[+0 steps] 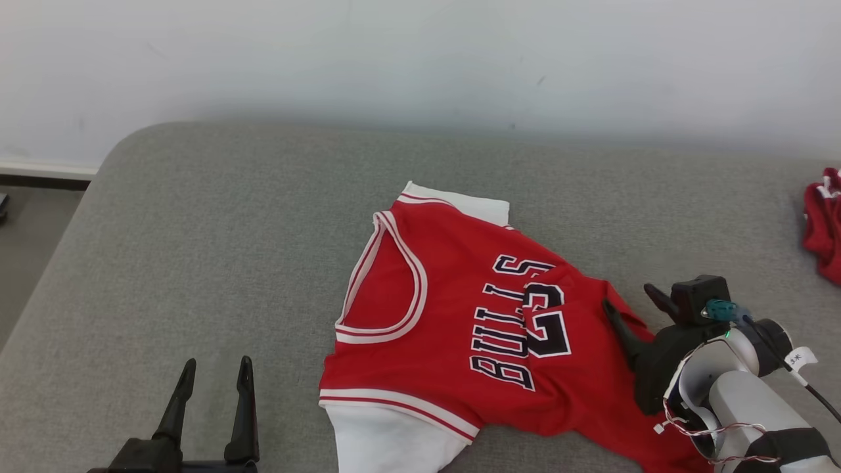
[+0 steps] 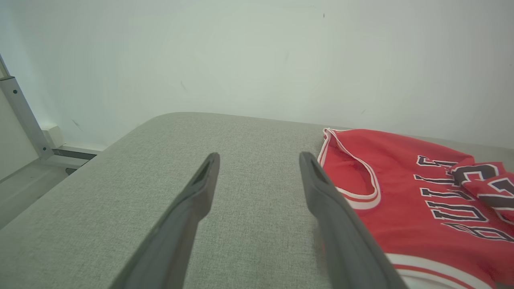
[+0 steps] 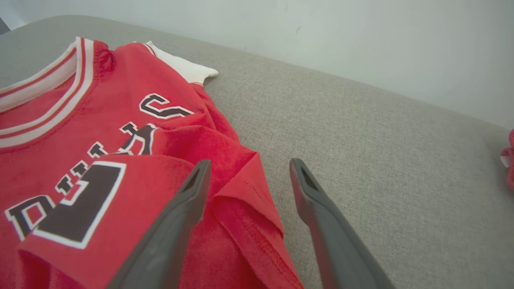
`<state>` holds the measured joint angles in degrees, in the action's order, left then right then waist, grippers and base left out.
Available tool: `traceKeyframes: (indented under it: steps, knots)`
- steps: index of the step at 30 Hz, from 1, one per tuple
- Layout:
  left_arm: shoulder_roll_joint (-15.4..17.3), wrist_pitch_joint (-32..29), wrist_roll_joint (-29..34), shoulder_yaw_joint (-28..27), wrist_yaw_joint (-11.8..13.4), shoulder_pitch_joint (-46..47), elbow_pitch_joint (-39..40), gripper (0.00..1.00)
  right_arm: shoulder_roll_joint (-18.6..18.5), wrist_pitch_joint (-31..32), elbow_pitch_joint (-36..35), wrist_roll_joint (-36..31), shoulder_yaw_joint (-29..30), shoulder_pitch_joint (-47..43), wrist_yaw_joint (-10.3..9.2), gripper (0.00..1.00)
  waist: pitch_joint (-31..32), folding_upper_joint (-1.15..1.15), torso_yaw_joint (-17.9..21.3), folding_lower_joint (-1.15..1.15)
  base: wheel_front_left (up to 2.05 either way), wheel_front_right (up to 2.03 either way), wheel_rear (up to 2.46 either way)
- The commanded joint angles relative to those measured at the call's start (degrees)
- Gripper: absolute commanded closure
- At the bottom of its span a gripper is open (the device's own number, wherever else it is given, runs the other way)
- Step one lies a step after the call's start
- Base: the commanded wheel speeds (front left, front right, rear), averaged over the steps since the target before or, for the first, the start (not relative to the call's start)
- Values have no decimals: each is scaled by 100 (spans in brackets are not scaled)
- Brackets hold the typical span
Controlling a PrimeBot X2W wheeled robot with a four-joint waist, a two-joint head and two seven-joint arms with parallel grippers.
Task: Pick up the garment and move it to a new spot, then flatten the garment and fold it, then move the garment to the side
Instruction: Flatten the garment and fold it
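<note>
Two claws stand with fingers apart, each holding nothing. The left claw [image 1: 217, 364] sits low over the bare grey surface [image 1: 197, 230], near the jersey [image 1: 460, 315] but clear of it. The right claw [image 1: 629, 297] is at the jersey's hem, with one finger over the red cloth and the other over bare surface. Whether it touches the cloth cannot be told.

The jersey lies about mid-surface, front up. Its neck points to the robot's left and its hem to the right. It is red with white trim, one white sleeve on the near side and one on the far side. The hem part is rumpled, and a fold laps over the dark lettering and number.

A second red cloth [image 1: 824, 223] lies at the surface's far right edge, well apart from the jersey. A pale wall [image 1: 394, 59] rises behind the surface, and a strip of floor [image 1: 26, 249] shows past its left edge.
</note>
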<state>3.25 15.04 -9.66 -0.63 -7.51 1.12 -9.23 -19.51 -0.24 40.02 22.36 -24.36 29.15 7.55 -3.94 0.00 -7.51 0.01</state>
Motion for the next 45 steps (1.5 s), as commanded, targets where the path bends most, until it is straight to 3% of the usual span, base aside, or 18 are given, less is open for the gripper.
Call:
traceKeyframes:
  steps: [1,3,4,5,11,19,32,39,43,44,45]
  knots:
    - [-8,18,-6,4,9,45,2,0,16,-3,25,50,-11,52,-16,0,-82,0,-93,-1,0,0,0]
    - [-17,18,9,-2,8,60,37,0,51,103,464,236,-176,182,-16,5,-138,0,-145,-1,0,0,0]
    - [-20,18,13,-5,9,68,51,0,60,93,574,298,-238,237,-16,59,-155,0,-154,-1,0,0,0]
    - [-24,18,16,-12,8,74,64,0,68,80,666,362,-284,279,-16,100,-175,0,-160,-1,0,0,0]
    - [-31,18,17,-73,9,161,29,0,-19,-222,989,604,-481,639,-16,100,-243,0,-112,-1,0,0,0]
    - [-34,18,2,-101,9,59,-86,0,-283,-752,835,931,-667,1049,-16,100,20,0,70,-1,0,0,0]
    - [-39,18,-81,-111,16,-238,-11,0,-1050,-577,50,1625,-491,925,-16,100,297,0,161,-1,0,0,0]
    - [-39,18,-83,-80,16,-214,-25,0,-1041,-442,-3,1669,-365,893,-16,100,292,0,146,-1,0,0,0]
    - [-39,18,-60,-70,16,-159,-34,0,-949,-460,357,1562,-273,1071,-16,98,268,0,149,-1,0,0,0]
    - [-40,18,-54,-60,15,-147,-44,0,-929,-511,482,1501,-258,1126,-16,36,263,0,145,-1,0,0,0]
    - [-40,18,-49,-52,15,-133,-53,0,-893,-542,624,1448,-257,1175,-16,0,258,0,139,-1,0,0,0]
